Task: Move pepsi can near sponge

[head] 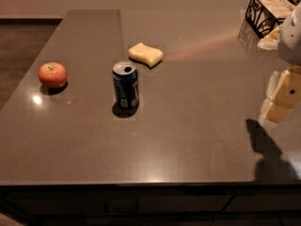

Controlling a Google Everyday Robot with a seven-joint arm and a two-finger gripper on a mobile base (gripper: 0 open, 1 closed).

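Observation:
The pepsi can [125, 85] stands upright on the grey table, left of centre, dark blue with a silver top. The pale yellow wavy-edged sponge [146, 54] lies flat a little behind and to the right of the can, with a gap between them. My gripper [281, 96], cream-coloured and blocky, hangs at the right edge of the view, above the table and far to the right of the can. It holds nothing.
A red apple [52, 74] sits at the left of the table [197, 126]. A black wire basket [269, 12] with pale items stands at the back right corner. The table's front edge runs along the bottom, with drawers below.

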